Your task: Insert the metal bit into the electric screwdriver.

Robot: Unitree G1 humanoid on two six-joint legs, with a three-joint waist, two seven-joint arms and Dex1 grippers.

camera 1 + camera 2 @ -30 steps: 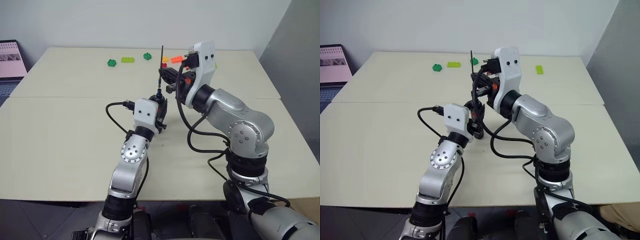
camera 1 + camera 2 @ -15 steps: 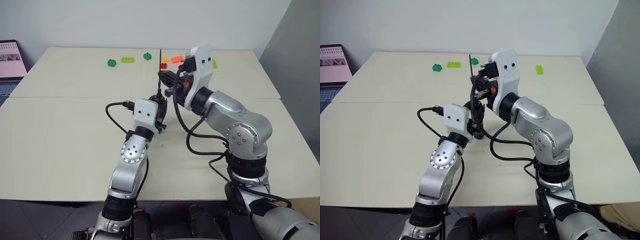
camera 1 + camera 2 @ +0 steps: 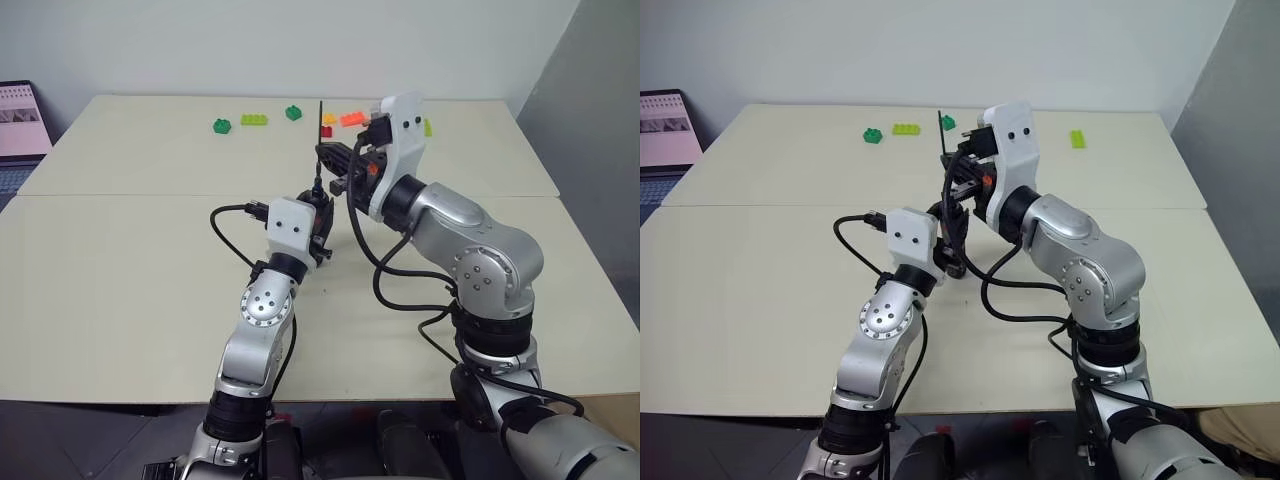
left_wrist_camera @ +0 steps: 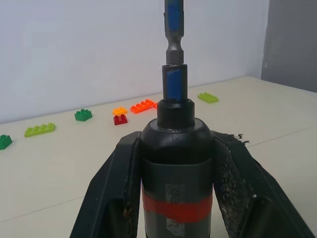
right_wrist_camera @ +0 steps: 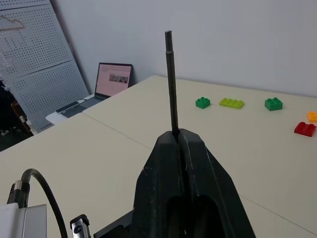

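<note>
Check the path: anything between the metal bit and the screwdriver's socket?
Nothing visible. The left wrist view shows the metal bit already meeting the electric screwdriver at its blue collar. The left gripper clamps the screwdriver; the right gripper pinches the bit.

No text, label, brand or number is legible anywhere; the laptop screen (image 5: 113,79) is unreadable.

Toy bricks lie far back on the bench (image 3: 120,280): green bricks (image 3: 255,120), a red brick (image 4: 120,119), an orange brick (image 4: 142,106). A laptop (image 5: 106,84) sits off one side, by a pegboard (image 5: 39,64).
</note>
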